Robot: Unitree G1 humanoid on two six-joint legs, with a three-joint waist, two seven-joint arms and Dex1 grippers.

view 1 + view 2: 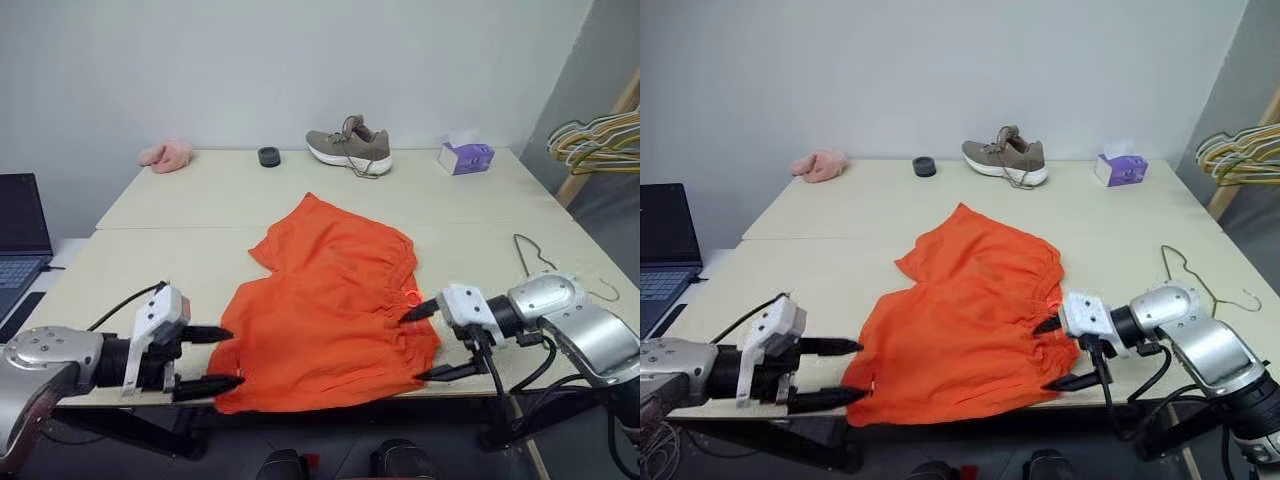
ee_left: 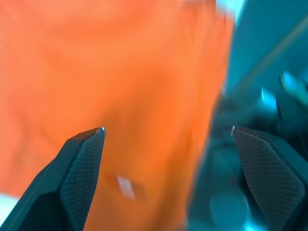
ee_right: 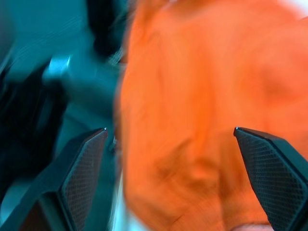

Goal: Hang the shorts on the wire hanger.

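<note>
We have the shorts (image 1: pixel 335 310) spread flat on the desk (image 1: pixel 180 215), lying from its middle down to the near edge, where the wide hem laps just over the lip. The gathered waistband with its small drawcord loop sits on the right flank of the cloth, toward the desk's right edge. Our left gripper (image 1: pixel 212 358) stands with its two fingers spread wide at the near-left corner of the shorts, one finger level with the cloth edge and the other just below it, pinching nothing. Our right gripper (image 1: pixel 428 342) is likewise spread wide at the waistband side, its upper finger beside the drawcord loop and the lower one at the near-right corner, and it holds nothing either. The wire hanger (image 1: pixel 548 264) lies flat on the desk near the right edge, well apart from the shorts, hook toward the near-right corner as far as we can tell. We judge the step in hand to be fetching that hanger, or taking a fresh hold on the cloth. To do it well, we would send the right gripper across to the thin wire, close on it low and square so it does not skate on the desktop, and leave the shorts flat so a leg opening stays easy to thread.
</note>
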